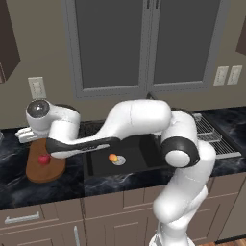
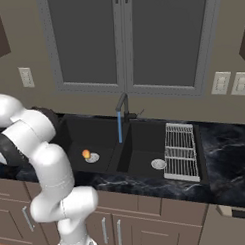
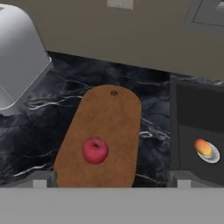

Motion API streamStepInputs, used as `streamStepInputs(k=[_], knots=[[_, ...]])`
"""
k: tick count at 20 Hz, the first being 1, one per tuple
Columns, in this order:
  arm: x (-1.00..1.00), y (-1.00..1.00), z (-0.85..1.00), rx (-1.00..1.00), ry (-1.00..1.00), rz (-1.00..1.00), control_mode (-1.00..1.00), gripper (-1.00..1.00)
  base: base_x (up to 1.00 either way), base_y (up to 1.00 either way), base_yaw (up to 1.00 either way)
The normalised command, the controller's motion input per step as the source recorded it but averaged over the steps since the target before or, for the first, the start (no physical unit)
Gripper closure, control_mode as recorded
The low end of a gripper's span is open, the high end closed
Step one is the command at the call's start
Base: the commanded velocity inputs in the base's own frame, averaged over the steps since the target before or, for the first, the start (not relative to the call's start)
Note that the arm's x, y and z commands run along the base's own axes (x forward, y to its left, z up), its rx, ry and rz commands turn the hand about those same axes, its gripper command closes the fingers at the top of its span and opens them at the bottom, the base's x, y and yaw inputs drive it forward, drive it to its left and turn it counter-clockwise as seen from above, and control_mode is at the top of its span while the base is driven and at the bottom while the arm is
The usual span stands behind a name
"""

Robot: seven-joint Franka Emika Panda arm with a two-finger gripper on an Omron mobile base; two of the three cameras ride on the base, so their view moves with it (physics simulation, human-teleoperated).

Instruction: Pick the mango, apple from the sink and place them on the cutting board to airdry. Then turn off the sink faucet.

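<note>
Nearby, toaster [image 3: 19, 57], apple [image 3: 95, 150] on cutting board [image 3: 109, 118]

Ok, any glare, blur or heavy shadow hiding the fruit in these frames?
Hand view: flat even light, soft render, apple on the cutting board clear. Left base view: the arm partly covers the board, mango distinct. Right base view: sink dark, mango small but readable.

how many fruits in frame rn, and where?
2. The apple lies on the cutting board, left of the sink. The mango sits in the sink's left basin beside the drain. None hidden as far as visible.
</note>
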Motion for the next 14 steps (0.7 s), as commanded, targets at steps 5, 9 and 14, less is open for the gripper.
streamStepInputs(k=[5, 9, 14], knots=[[-0.45, -0.59, 0.66, 0.07, -0.14, 0.00, -1.00, -1.00, 0.00, 0.00, 0.00], [-0.46, -0.60, 0.67, 0.09, -0.12, 0.00, -1.00, -1.00, 0.00, 0.00, 0.00], [-0.41, -0.62, 0.64, 0.13, -0.05, 0.00, -1.00, -1.00, 0.00, 0.00, 0.00]])
